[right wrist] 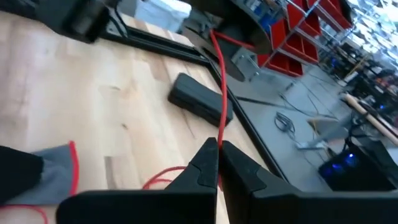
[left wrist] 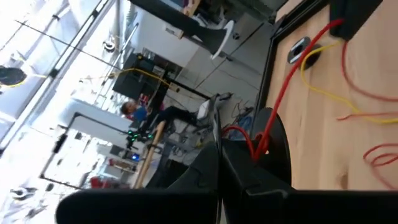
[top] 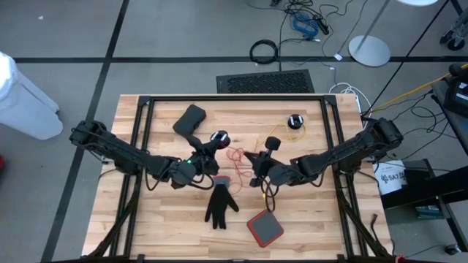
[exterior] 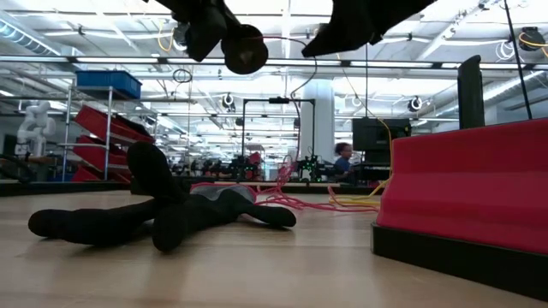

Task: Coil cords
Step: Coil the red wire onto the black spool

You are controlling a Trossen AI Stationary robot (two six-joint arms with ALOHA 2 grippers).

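I'm clamping the puck (top: 219,137) in my left gripper (top: 212,148), lifted so its red cord (right wrist: 219,93) is running taut to my right gripper (right wrist: 217,163), pinching it, probably for winding.

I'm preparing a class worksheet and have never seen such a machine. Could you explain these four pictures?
It is a robot with two dark arms at a wooden table. One picture looks down from above, one looks level across the tabletop, two come from wrist cameras. The left gripper is shut on a black puck and the right gripper on its red cord. A black glove, a red pad and a yellow-corded puck lie on the table.
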